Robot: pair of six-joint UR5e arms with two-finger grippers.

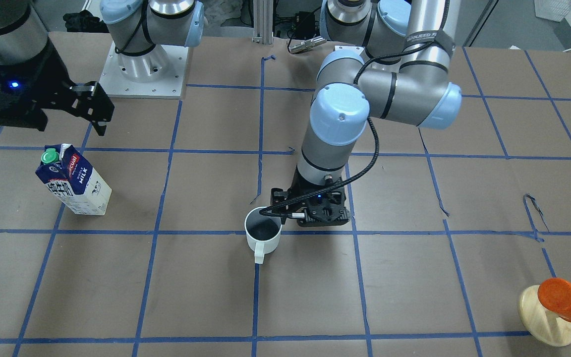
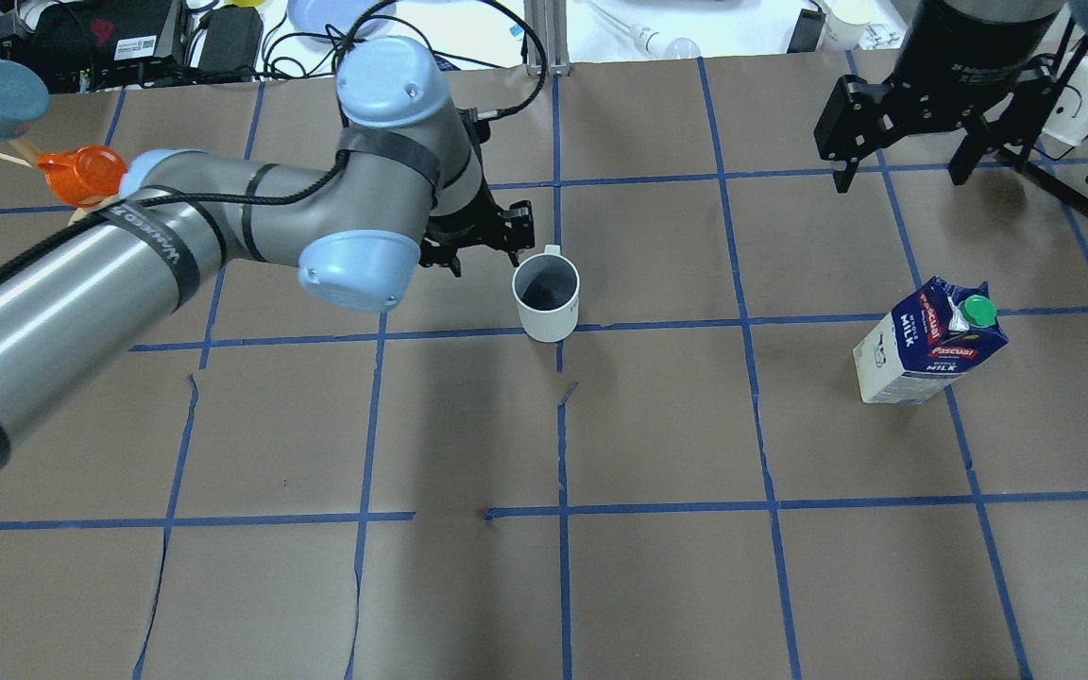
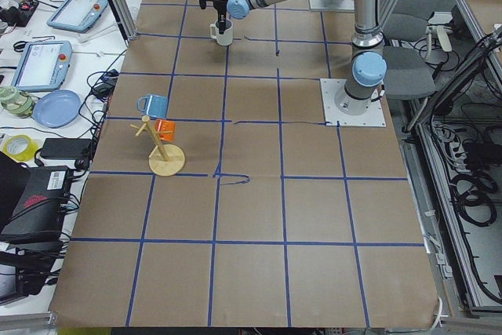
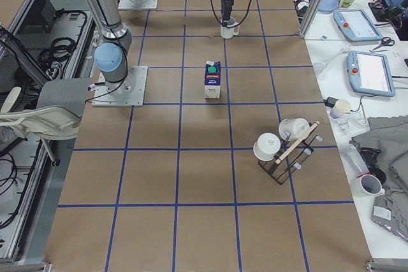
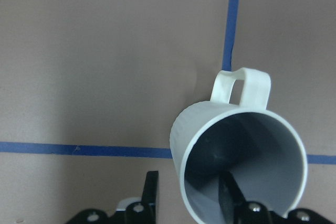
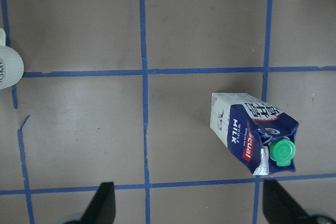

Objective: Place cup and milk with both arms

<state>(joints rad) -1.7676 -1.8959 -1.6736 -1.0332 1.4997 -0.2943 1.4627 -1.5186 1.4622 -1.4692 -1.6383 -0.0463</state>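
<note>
- Table (image 2: pixel 657 586): brown paper cover, blue tape grid.
- Milk (image 2: pixel 926 349): stands upright on the right side, well apart from the cup. Green cap (image 2: pixel 978 310) on top, nothing touching it.
- Cup (image 2: pixel 546 297): white, upright at mid-table on a tape crossing, handle pointing to the far side, grey inside.
- Left gripper (image 5: pixel 189 192): raised above the cup's left rim, claw narrowly spread. Both fingers are above the cup, neither is down inside it. The wrist view shows the fingers apart, so no clamp on the wall.
- Right gripper (image 2: pixel 903 175): up in the air on the far right, past the milk, claw spread wide, holding nothing. Its wrist view looks down on the carton.
- Far left edge: wooden stand (image 1: pixel 545 317) carrying an orange mug (image 2: pixel 81 175) and a blue mug (image 2: pixel 1 94).
- Far right: a rack (image 4: pixel 287 148) with white cups on it.
</note>
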